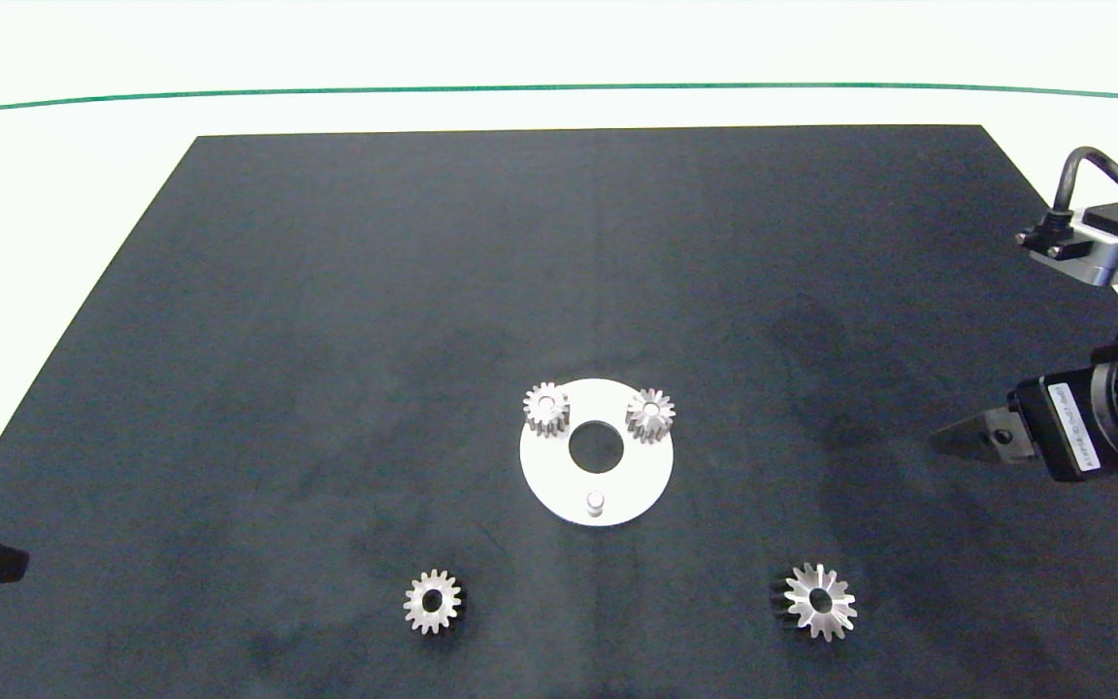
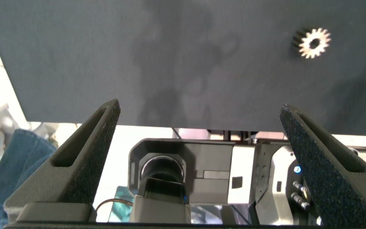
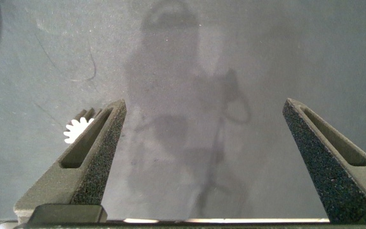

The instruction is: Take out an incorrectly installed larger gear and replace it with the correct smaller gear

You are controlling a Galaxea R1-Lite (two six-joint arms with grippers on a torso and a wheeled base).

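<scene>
We see a big black mat [image 1: 326,291] on a white table [image 1: 35,194]. In the middle lies a round white plate [image 1: 559,490] with a hole and a short peg [image 1: 595,502] that has nothing on it. Two little silver gears [image 1: 546,408] sit on its far side.

The shiny silver larger gear [image 1: 819,601] with long pointy teeth lies flat on the mat, near the front on the right. The small silver smaller gear [image 1: 432,601] with short blunt teeth lies near the front on the left.

Our right gripper [image 3: 202,159] hangs over the mat at the right side, jaws wide and holding nothing. Our left gripper [image 2: 199,159] waits at the mat's left front edge, jaws wide too.
</scene>
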